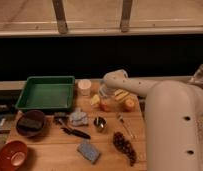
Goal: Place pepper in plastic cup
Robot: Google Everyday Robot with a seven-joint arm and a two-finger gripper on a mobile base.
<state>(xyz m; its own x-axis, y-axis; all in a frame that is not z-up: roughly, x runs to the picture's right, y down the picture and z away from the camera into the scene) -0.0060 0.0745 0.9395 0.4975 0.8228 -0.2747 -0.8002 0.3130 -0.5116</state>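
My gripper (103, 96) is at the end of the white arm, low over the back of the wooden table, just right of the cream cup (84, 86). A small orange-red piece, seemingly the pepper (105, 105), lies right below the gripper; I cannot tell whether it is held. A grey-blue shape, seemingly the plastic cup (101, 89), peeks out at the gripper's left edge and is mostly hidden by it.
Pale yellow sticks (120, 95) and a round orange fruit (129, 104) lie right of the gripper. A green tray (46, 92) is back left. In front are a metal cup (99, 122), a dark bowl (31, 122), a red bowl (12, 155), a blue sponge (88, 150) and grapes (124, 145).
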